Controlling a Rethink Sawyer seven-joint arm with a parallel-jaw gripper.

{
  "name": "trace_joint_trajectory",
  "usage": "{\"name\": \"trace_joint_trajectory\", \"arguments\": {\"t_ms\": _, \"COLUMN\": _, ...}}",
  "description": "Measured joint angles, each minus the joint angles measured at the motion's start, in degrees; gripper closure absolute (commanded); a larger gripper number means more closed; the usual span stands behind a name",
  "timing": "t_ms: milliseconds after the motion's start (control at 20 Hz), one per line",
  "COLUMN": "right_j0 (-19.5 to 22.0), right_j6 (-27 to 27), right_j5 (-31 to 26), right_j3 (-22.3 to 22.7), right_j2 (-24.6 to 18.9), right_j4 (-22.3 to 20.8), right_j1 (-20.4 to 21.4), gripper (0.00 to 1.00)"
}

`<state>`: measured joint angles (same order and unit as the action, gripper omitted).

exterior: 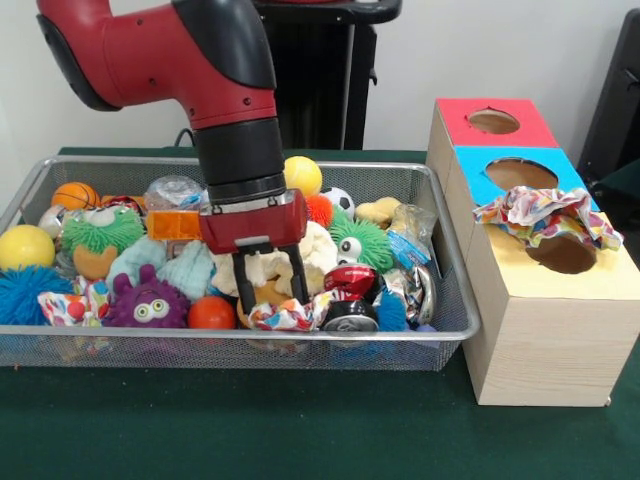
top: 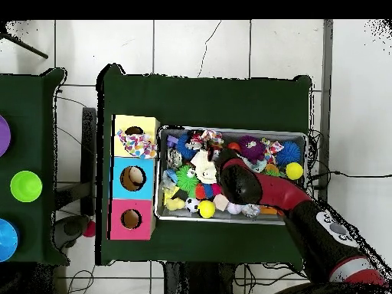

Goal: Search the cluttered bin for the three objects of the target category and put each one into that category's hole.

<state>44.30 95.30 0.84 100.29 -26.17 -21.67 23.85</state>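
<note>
Printed cloth drapes over yellow box's hole; two lie in bin.

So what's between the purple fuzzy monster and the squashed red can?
In the front view, an orange ball and a printed cloth piece lie between the purple monster and the red can.

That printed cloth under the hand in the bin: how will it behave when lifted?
The printed cloth lies crumpled, so it is probably floppy and light and will droop from the hand. It touches the crushed can, so a corner may drag.
</note>
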Motion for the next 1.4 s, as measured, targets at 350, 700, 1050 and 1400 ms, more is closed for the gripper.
{"name": "trace_joint_trajectory", "arguments": {"t_ms": 350, "right_j0": -0.01, "right_j6": 0.00, "right_j5": 0.86, "right_j3": 1.08, "right_j2": -0.92, "right_j4": 0.00, "right_j1": 0.26, "gripper": 0.00}}
{"name": "trace_joint_trajectory", "arguments": {"t_ms": 700, "right_j0": -0.04, "right_j6": 0.00, "right_j5": 0.88, "right_j3": 1.22, "right_j2": -0.91, "right_j4": -0.01, "right_j1": 1.19, "gripper": 0.00}}
{"name": "trace_joint_trajectory", "arguments": {"t_ms": 1050, "right_j0": -1.04, "right_j6": 0.00, "right_j5": 1.79, "right_j3": 1.23, "right_j2": -0.89, "right_j4": -1.17, "right_j1": 3.04, "gripper": 0.00}}
{"name": "trace_joint_trajectory", "arguments": {"t_ms": 1400, "right_j0": -2.31, "right_j6": 0.00, "right_j5": 1.97, "right_j3": 1.24, "right_j2": -0.90, "right_j4": -3.80, "right_j1": 3.87, "gripper": 1.00}}
